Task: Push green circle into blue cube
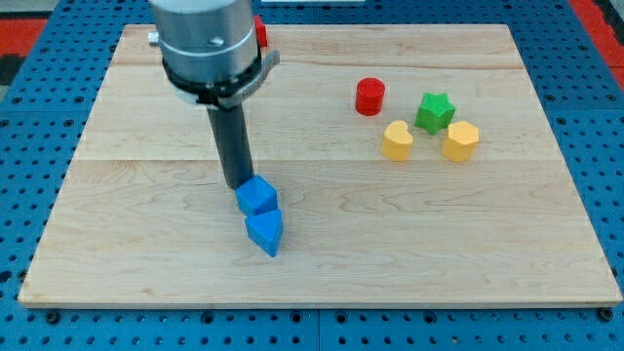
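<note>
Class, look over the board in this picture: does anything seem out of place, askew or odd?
No green circle shows; the only green block is a green star at the view's right. A red block is half hidden behind the arm at the top. My tip sits against the blue cube, which touches a blue wedge-shaped block.

red cylinder [370, 97], green star [435, 111], two yellow blocks [397, 140] [460, 141], blue triangular block [265, 232].

We see bright, even light across the wooden board [322, 244]; shadows beside the blue cube [257, 196] are faint and short. Focus is sharp there, without glare, and the board's edges look straight.
</note>
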Controlling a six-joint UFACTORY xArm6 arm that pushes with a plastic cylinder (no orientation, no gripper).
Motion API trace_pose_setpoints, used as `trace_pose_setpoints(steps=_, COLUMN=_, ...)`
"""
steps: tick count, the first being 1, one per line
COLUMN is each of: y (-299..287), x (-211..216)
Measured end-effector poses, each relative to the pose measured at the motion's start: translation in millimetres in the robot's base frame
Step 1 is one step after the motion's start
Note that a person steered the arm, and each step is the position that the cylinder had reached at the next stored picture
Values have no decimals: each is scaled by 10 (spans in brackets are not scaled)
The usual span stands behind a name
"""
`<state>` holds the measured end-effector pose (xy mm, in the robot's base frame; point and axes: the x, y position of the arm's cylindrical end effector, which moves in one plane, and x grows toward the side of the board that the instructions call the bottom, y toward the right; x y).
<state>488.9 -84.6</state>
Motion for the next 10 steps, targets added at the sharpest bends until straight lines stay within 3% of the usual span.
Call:
trace_pose_setpoints(steps=1, y=161, x=4)
trace_pose_setpoints(steps=3, y=277, x=-1341)
trace_pose_setpoints(steps=4, y=101, x=-1723)
trace_pose_setpoints(steps=5, y=-222, x=-1391)
trace_pose_setpoints(steps=7, y=-592, x=-1394)
trace_pose_setpoints(steps=8, y=-602, x=-967)
trace_pose_setpoints(steps=10, y=-1028, x=-865)
